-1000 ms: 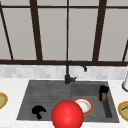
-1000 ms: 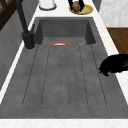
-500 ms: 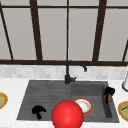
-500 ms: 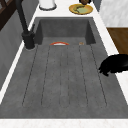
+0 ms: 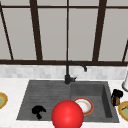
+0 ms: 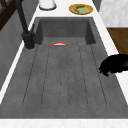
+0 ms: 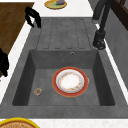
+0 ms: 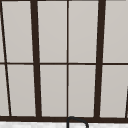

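Note:
My right hand (image 5: 117, 94) hovers at the sink's right edge, fingers curled round a small brown piece (image 5: 115, 101). It stands beside a yellow plate (image 5: 124, 110) on the counter. In the right side view this hand (image 7: 4, 63) shows at the picture's left edge, out past the counter's front. My left hand (image 5: 38, 110) hangs idle over the front of the drainboard (image 5: 45, 92), fingers loosely drooping and holding nothing; it also appears at the right edge of the left side view and at the upper left of the right side view. A white plate with a red rim (image 7: 70, 81) lies in the basin.
A large red ball (image 5: 67, 115) sits at the front, before the sink. A black faucet (image 5: 68, 74) stands behind it. A small round thing (image 7: 38, 91) lies on the basin floor. Another yellow plate (image 5: 1, 100) and a white container (image 6: 47, 4) rest on the counter.
My right hand has moved right, toward the yellow plate on the right counter. The left hand has stayed put.

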`<state>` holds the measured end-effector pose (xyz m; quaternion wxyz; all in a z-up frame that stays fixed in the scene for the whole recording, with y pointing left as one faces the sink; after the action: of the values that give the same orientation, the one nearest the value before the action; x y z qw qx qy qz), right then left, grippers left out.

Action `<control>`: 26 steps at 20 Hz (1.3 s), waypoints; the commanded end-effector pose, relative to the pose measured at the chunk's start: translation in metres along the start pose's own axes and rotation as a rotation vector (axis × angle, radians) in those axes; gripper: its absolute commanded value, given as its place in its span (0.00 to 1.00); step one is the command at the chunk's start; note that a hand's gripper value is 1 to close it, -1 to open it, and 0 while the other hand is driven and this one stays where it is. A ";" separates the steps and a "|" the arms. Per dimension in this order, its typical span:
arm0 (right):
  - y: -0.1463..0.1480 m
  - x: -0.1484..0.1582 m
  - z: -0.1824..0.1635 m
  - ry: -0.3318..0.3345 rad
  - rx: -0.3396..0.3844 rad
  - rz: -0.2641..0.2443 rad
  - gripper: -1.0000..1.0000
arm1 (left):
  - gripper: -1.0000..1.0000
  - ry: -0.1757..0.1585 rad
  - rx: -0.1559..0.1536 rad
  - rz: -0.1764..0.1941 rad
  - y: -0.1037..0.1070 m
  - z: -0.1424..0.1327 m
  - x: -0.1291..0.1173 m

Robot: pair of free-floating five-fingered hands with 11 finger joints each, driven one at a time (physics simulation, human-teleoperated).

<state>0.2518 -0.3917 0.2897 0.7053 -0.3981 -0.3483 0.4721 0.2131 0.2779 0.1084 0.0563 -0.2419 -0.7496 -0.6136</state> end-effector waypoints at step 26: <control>0.041 -0.173 -0.014 -0.010 -0.027 -0.020 1.00 | 0.50 0.000 0.000 0.000 0.000 0.000 0.000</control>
<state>0.1802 -0.5414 0.2428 0.7060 -0.3954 -0.3487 0.4729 0.2131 0.2779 0.1084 0.0563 -0.2419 -0.7496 -0.6136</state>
